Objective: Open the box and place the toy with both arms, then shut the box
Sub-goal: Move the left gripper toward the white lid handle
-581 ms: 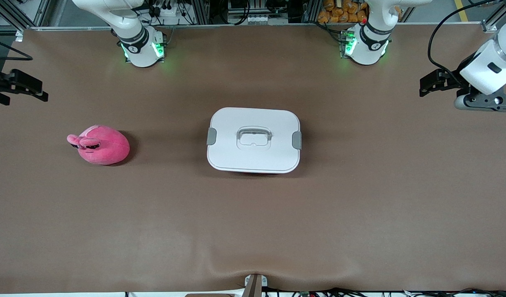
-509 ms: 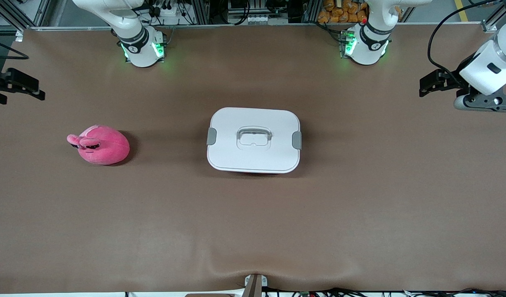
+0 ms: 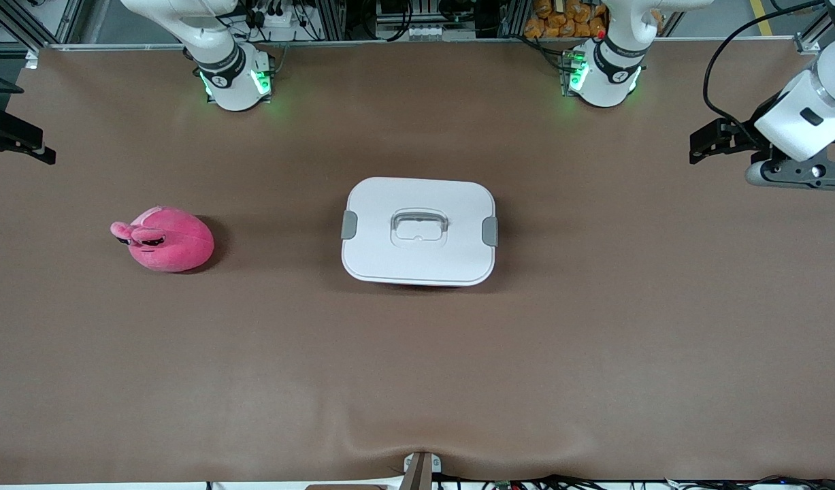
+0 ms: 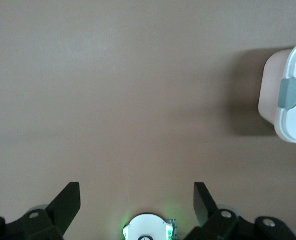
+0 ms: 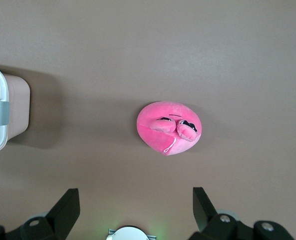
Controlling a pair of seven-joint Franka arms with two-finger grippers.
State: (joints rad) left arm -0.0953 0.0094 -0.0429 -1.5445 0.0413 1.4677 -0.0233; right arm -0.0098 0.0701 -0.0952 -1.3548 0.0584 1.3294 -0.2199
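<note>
The box stands at the table's middle, closed under its white lid with grey side clips. One end of it shows in the left wrist view and in the right wrist view. The pink toy lies on the table toward the right arm's end, beside the box; it also shows in the right wrist view. My left gripper is open and empty, high over the left arm's end. My right gripper is open and empty, high over the right arm's end, near the toy.
The brown table cover has a small ripple at its edge nearest the front camera. Both arm bases stand along the edge farthest from that camera, with green lights on.
My right gripper has drifted outward toward the right arm's end of the table. My left gripper has shifted slightly. The box and the toy have not moved.
</note>
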